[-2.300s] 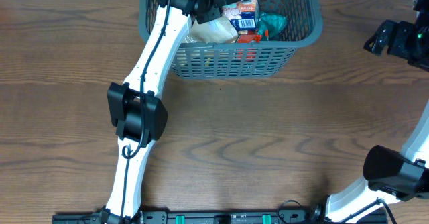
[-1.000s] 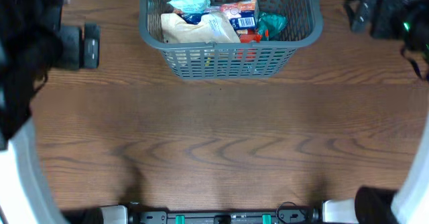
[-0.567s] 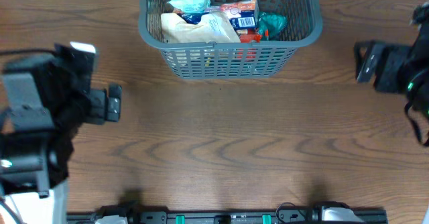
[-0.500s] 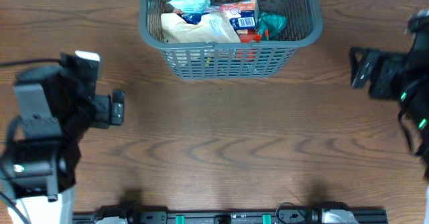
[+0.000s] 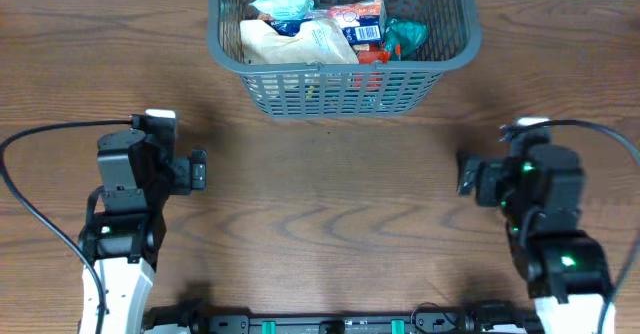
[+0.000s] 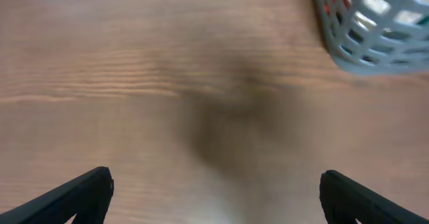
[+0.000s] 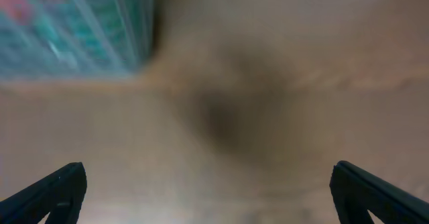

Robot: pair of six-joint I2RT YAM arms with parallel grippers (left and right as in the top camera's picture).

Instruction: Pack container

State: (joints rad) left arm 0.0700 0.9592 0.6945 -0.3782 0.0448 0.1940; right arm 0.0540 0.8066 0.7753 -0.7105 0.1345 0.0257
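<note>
container point(image 5: 340, 82): far centre of table point(image 5: 330, 224), holds snack packets point(image 5: 310, 36)
left end effector point(image 5: 198, 170): wide, empty
right end effector point(image 5: 466, 174): wide, empty
progress: looks packed; no loose items seen outside

Your dark grey lattice container point(image 5: 340, 92) stands upright, packets point(image 5: 310, 36) inside, well ahead of the left gripper point(image 5: 198, 170) and right gripper point(image 5: 466, 174), between them.

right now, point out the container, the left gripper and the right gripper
container point(image 5: 340, 92) overhead, front lattice wall
left gripper point(image 5: 197, 170) overhead, between its fingertips
right gripper point(image 5: 467, 174) overhead, between its fingertips
</note>
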